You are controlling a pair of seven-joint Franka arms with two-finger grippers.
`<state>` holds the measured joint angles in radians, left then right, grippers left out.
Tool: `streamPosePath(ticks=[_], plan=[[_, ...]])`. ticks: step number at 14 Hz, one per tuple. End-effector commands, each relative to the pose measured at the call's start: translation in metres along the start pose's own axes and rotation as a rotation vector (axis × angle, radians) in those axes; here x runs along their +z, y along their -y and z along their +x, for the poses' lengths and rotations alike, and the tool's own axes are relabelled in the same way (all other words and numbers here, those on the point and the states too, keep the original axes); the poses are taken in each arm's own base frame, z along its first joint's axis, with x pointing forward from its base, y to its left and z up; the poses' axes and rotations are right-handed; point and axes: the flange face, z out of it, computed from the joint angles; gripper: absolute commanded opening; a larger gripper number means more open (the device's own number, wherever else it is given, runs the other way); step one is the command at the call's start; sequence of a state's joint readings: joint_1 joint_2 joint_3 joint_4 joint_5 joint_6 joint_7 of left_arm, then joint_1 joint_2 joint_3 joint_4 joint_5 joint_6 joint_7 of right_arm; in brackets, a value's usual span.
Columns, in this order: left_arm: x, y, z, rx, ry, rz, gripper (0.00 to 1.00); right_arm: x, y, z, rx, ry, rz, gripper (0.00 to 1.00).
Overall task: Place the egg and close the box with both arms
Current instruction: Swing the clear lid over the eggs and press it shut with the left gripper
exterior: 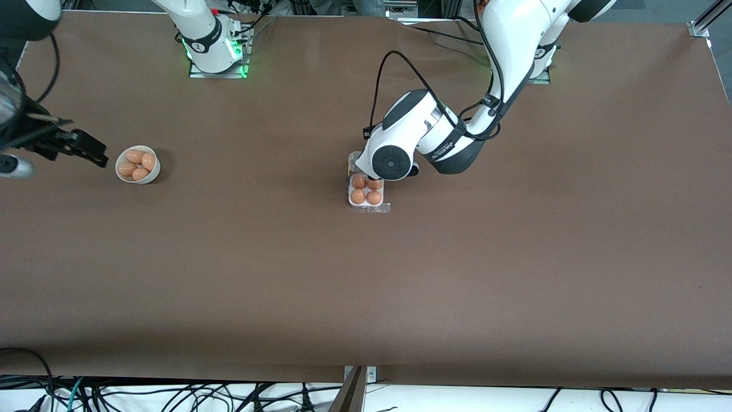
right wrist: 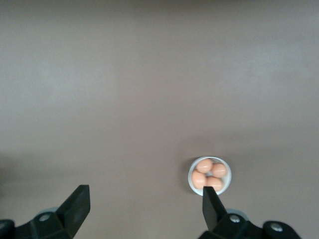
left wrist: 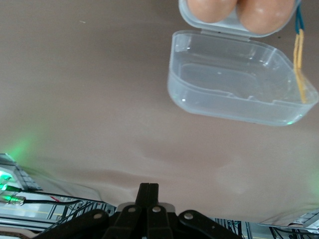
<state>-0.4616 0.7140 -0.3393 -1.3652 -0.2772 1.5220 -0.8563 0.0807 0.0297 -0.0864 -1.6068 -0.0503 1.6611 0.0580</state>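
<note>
Front view: box (exterior: 366, 191) mid-counter (exterior: 366, 286), four eggs (exterior: 358, 196) in its cells, clear lid (left wrist: 239, 82) lying open. Left claw (left wrist: 148, 191) clenched empty, over the lid. Right claw (right wrist: 144, 199) released, moving high up beside white bowl (exterior: 138, 165) of eggs.

left arm's wrist (exterior: 443, 150): a short line of pale print on the black band; too small to make out; it cannot be read
right arm's base (exterior: 205, 40): a small round dark mark on the white shell above the black band; a logo, not letters that can be read
box (exterior: 366, 190): no readable label
bowl (exterior: 138, 165): no readable print
table (exterior: 366, 274): no readable text, numbers or signs
</note>
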Motion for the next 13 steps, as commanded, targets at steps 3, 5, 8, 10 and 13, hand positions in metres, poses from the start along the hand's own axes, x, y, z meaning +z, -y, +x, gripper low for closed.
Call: streamPosePath(ticks=[3,5,8,10,13], plan=[[0.003,-0.025,0.001,0.001,-0.034,-0.087,0.01,0.003,-0.006,-0.026,-0.025,0.037,-0.003,1.00],[0.008,-0.030,0.005,-0.001,-0.042,-0.110,0.00,0.000,0.011,-0.028,-0.026,0.034,-0.007,1.00],[0.029,-0.041,0.008,0.004,-0.031,-0.094,0.00,0.006,0.004,-0.022,-0.027,0.039,-0.004,1.00],[0.035,-0.043,0.008,0.005,-0.028,-0.084,0.00,0.011,0.005,-0.018,-0.021,0.048,-0.004,1.00],[0.041,-0.043,0.016,0.000,-0.037,-0.079,0.00,0.012,0.009,-0.017,-0.024,0.047,-0.004,1.00]])
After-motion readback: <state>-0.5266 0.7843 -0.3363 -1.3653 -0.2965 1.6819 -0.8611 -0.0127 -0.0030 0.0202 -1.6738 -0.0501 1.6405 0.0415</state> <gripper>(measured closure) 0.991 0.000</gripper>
